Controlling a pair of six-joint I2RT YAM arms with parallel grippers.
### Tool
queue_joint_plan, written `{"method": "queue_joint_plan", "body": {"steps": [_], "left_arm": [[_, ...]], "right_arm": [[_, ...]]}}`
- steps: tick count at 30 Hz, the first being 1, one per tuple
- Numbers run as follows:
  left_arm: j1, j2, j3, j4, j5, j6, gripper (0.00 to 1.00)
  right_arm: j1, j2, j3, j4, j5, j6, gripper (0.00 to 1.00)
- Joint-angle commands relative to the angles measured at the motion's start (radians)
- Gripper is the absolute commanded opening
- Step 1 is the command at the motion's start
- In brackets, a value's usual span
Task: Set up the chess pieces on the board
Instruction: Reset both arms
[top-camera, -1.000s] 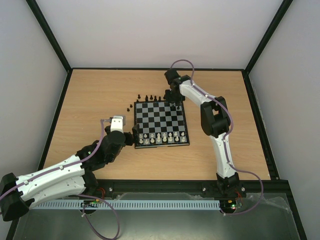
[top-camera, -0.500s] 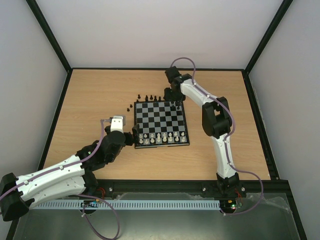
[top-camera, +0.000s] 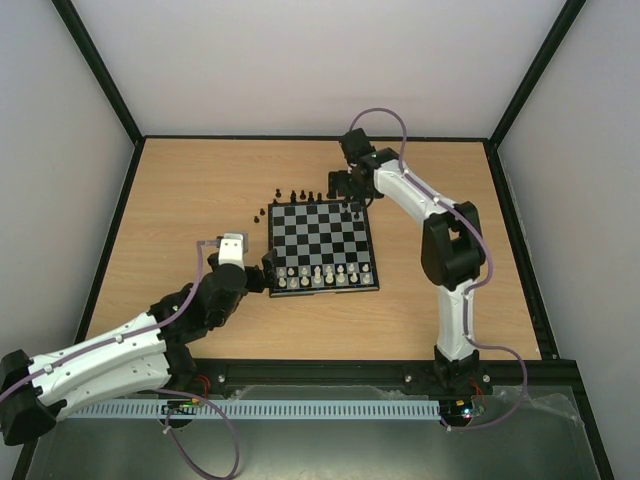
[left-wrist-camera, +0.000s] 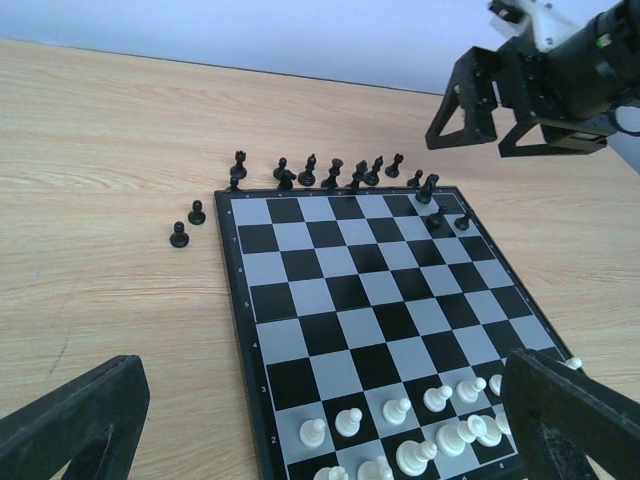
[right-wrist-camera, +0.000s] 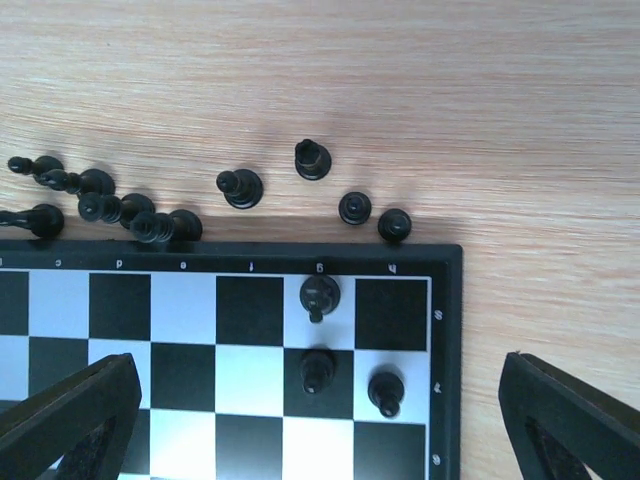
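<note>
The right pincer (right-wrist-camera: 320, 410) and left pincer (left-wrist-camera: 320, 430) are seen spread and empty. Black pieces (right-wrist-camera: 241, 187), bunched on the desk (right-wrist-camera: 420, 80) just beyond the board (right-wrist-camera: 446, 350), could be toppled by a wide-fingered grasp.

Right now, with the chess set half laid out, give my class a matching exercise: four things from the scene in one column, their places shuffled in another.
Things
1. cream pieces
2. long row of black pieces
3. two lone black pawns
4. right gripper

Places
A. on the table, left of the board's far left corner
B. open, above the board's far right corner
C. on the board's near rows
D. on the table just beyond the board's far edge

Pairs: 1-C, 2-D, 3-A, 4-B
</note>
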Motion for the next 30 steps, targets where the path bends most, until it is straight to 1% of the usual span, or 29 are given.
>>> {"method": "queue_joint_plan", "body": {"steps": [1,6,10,12,14,17,22,27,30], "left_arm": [[0.008,-0.042,-0.02,0.017,-0.017,-0.003,0.99],[0.011,-0.079,-0.025,-0.009,-0.058,-0.01,0.99],[0.018,-0.102,-0.032,-0.015,-0.067,-0.01,0.99],[0.021,-0.101,-0.035,-0.012,-0.067,-0.006,0.99],[0.024,-0.094,-0.036,-0.013,-0.073,-0.006,0.99],[0.027,-0.09,-0.039,-0.006,-0.068,-0.001,0.99],[0.03,-0.104,-0.051,0.011,-0.084,0.005,0.99],[0.032,-0.098,-0.063,0.043,-0.123,0.019,0.99],[0.032,-0.087,-0.06,0.06,-0.137,0.044,0.99]], "right_arm": [[0.005,-0.129,-0.125,0.086,0.05,0.002,0.99],[0.005,-0.304,-0.384,0.257,0.152,-0.049,0.99],[-0.004,-0.411,-0.533,0.317,0.245,-0.058,0.99],[-0.028,-0.477,-0.611,0.357,0.265,-0.043,0.99],[-0.058,-0.561,-0.719,0.435,0.266,-0.045,0.99],[-0.083,-0.697,-0.846,0.515,0.34,-0.04,0.99],[-0.109,-0.847,-0.918,0.503,0.327,0.0,0.99],[-0.109,-1.012,-1.073,0.605,0.252,-0.002,0.99],[-0.109,-1.095,-1.137,0.635,0.235,0.003,0.99]]}}
